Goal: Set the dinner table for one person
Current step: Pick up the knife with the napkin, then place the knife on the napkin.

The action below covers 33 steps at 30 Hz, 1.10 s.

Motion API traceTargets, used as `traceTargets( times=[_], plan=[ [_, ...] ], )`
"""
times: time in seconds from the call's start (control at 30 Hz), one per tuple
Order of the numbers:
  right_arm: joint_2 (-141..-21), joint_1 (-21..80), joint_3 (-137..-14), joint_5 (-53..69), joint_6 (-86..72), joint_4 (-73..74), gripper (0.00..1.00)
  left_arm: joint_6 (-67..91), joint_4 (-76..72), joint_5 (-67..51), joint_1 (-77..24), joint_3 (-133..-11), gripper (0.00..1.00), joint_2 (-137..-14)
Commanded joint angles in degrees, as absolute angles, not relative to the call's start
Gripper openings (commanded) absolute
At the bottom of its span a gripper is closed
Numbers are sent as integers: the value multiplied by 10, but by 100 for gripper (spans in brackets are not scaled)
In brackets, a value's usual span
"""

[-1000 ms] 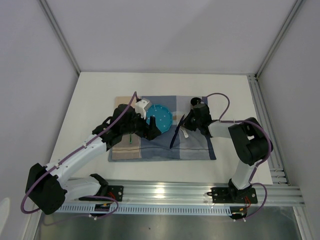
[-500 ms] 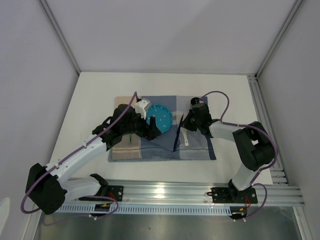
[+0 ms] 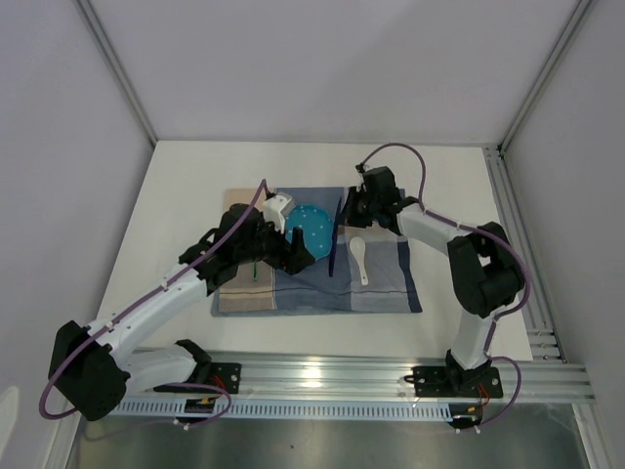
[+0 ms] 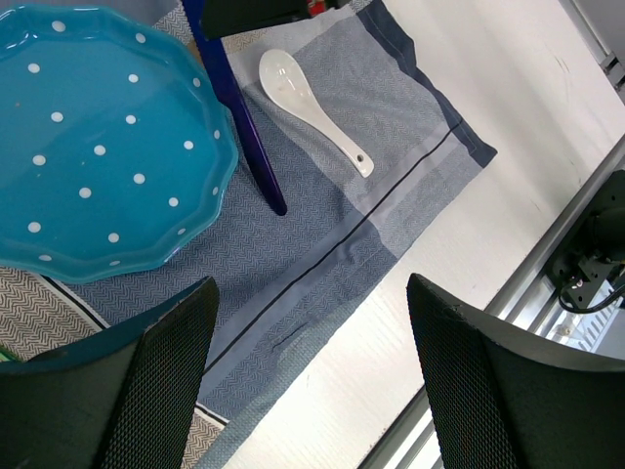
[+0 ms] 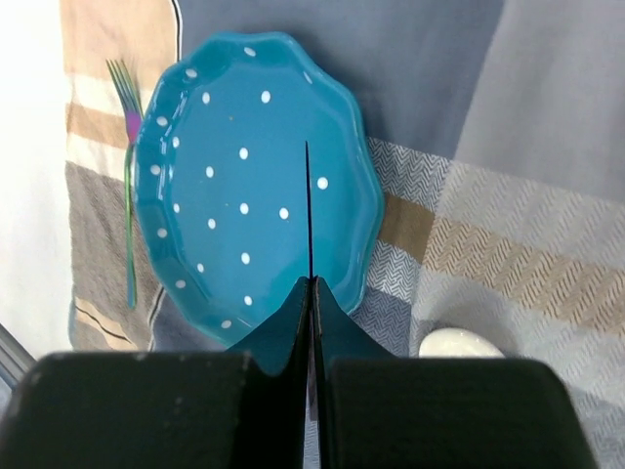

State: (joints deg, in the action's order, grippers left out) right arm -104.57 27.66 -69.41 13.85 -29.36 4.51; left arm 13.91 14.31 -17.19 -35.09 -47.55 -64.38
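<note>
White table (image 3: 186, 195) is lying beneath both grippers, carrying a checked mat (image 3: 293, 293) at its middle. The right gripper (image 5: 311, 293) is clenching a dark blue knife (image 4: 239, 117), which is slanting down toward the mat between the teal plate (image 4: 98, 147) and a white spoon (image 4: 312, 107). The left gripper (image 4: 311, 293) is hanging spread and empty over the mat beside the plate.
</note>
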Motion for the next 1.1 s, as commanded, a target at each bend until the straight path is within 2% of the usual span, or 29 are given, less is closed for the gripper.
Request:
traceTargets(
  times=[0.0,0.37,1.07],
  plan=[
    [-1076,274,-752,183,-223,130,0,129,138,-176,-355,-476,82,-618],
    [-1078,243,-783,254,-156,204,0,126,142,-173,-358,-475,82,-610],
    [-1120,223,-743,308,-161,166,0,127,138,-179,-359,-473,82,-619]
  ],
)
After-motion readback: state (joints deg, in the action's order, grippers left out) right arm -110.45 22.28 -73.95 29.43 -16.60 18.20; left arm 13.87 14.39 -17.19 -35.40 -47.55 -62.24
